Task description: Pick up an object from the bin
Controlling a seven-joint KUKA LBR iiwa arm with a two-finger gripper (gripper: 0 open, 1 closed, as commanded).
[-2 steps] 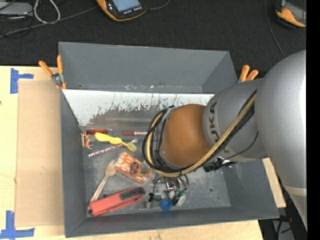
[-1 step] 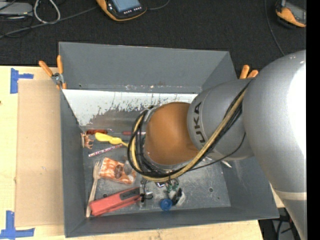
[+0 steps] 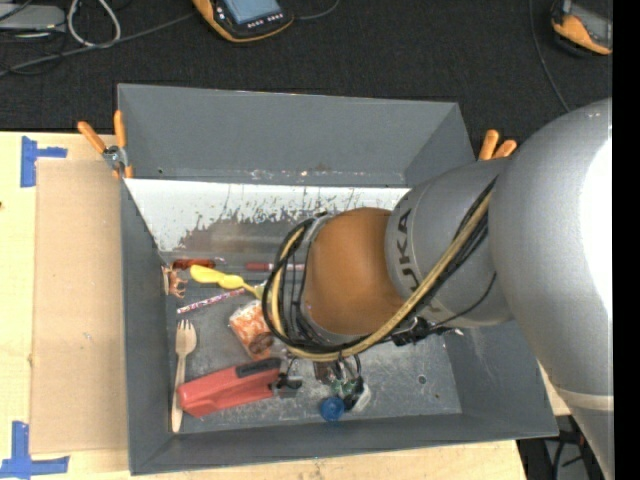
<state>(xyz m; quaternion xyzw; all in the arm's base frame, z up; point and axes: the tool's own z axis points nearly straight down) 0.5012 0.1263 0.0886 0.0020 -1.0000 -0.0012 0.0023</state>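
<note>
We see the pincer (image 3: 322,376) low over the front of the bin (image 3: 290,138), with the black end of a red tool (image 3: 222,391) just to its left and a small blue ball (image 3: 330,408) just in front of it. Both lie close to the front wall, the tool running along it. The arm's orange cover (image 3: 345,268) and cables hide the pincer's tip, so we cannot tell whether it is open or closed, or touching either thing. To its right the floor is bare up to the wall. Further left lie a crumpled orange packet (image 3: 248,326), a wooden fork (image 3: 183,353) beside the left wall, a pink striped stick (image 3: 205,303) and a yellow piece (image 3: 220,278).
</note>
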